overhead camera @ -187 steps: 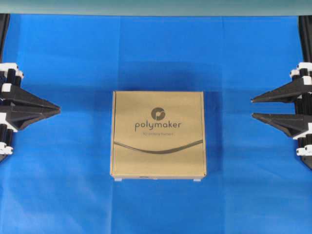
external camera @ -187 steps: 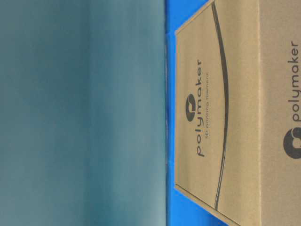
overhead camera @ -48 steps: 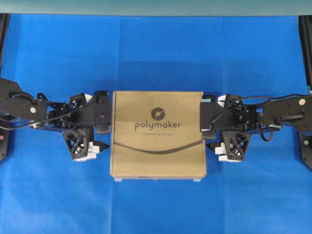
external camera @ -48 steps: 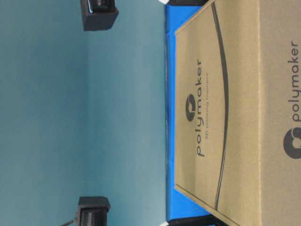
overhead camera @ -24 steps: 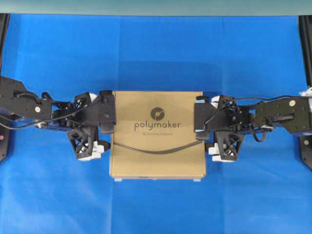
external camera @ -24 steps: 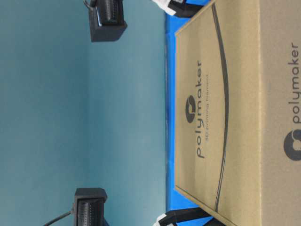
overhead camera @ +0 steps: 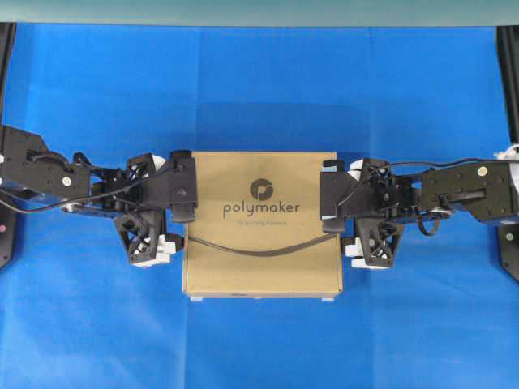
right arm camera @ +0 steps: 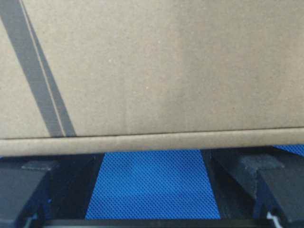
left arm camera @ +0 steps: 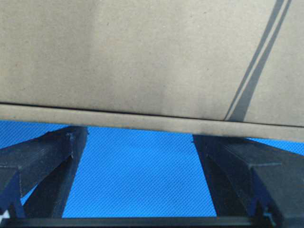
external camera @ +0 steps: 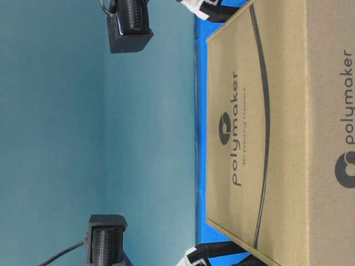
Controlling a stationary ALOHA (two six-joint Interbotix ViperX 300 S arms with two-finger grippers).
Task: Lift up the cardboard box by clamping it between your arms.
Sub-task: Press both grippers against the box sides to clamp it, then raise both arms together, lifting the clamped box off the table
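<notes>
The cardboard box (overhead camera: 261, 224) is a flat, square, brown carton lying on a blue cloth-covered surface (overhead camera: 259, 89), at the centre of the overhead view. Its near edge shows two small pale tabs at the bottom corners. The box is closed; its contents cannot be seen. Its top face carries a dark curved line running from side to side below the printing. Above that line is a round emblem, then the word "polymaker" in dark lowercase letters, with a smaller line of text beneath that is too fine to read with certainty. The table-level view shows the same logo on the box top (external camera: 244, 133) and a second "polymaker" mark with emblem on another face of the box.

To the left of the box, the left arm (overhead camera: 49, 174) reaches in from the frame edge, and its black wrist block overlaps the box's left edge. The left gripper (overhead camera: 166, 243) lies just beside the left side of the box. In the left wrist view its two fingers (left arm camera: 45, 156) are spread wide apart with blue cloth between them, and their tips run under the box's edge (left arm camera: 152, 121); the gripper is released and grasps nothing.

To the right of the box, the right arm (overhead camera: 470, 190) mirrors this, and its wrist block overlaps the right edge. The right gripper (overhead camera: 354, 247) is likewise spread open, fingers (right arm camera: 247, 178) apart beneath the box edge (right arm camera: 152, 142).
</notes>
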